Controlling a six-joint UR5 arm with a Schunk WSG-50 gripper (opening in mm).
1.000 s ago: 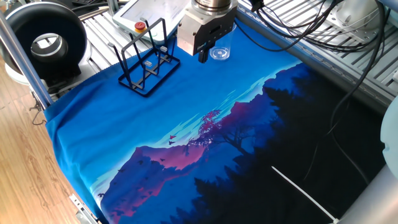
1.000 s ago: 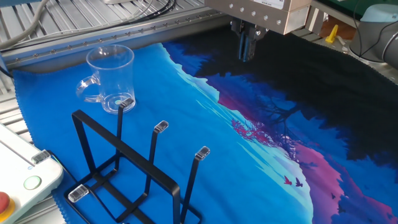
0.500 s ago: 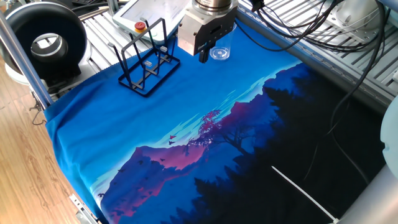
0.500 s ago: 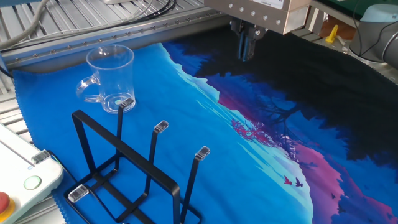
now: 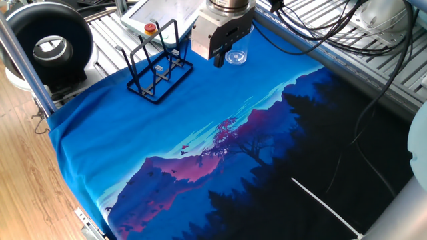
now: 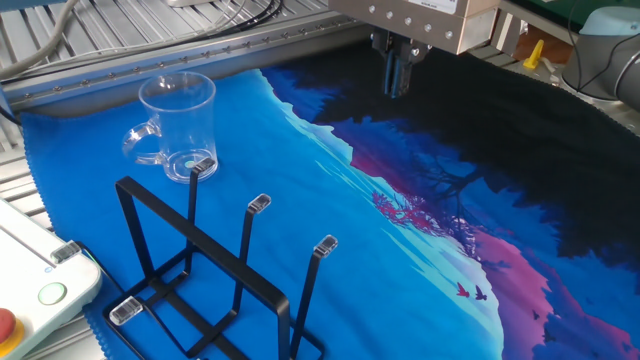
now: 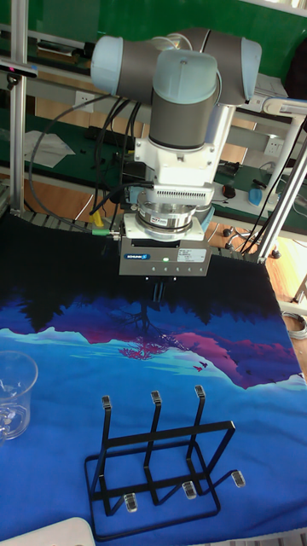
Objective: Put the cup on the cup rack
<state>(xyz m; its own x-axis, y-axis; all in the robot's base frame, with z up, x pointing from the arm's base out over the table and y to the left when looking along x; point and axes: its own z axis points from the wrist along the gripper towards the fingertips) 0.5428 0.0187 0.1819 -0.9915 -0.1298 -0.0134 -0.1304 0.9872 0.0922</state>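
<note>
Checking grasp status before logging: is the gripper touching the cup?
Apart. The other fixed view shows the gripper over the dark part of the cloth, with open blue cloth between it and the cup. The tall fixed view agrees.

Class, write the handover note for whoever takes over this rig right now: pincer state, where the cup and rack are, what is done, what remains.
Pincer: empty, fingers close together, raised above the cloth, away from the cup.
Cup: upright on the blue cloth near its edge; it shows a handle.
Cup rack: standing on the cloth beside the cup, prongs bare.
Done: nothing yet.
Left: reach the cup, grasp it, hang it on the rack.
</note>
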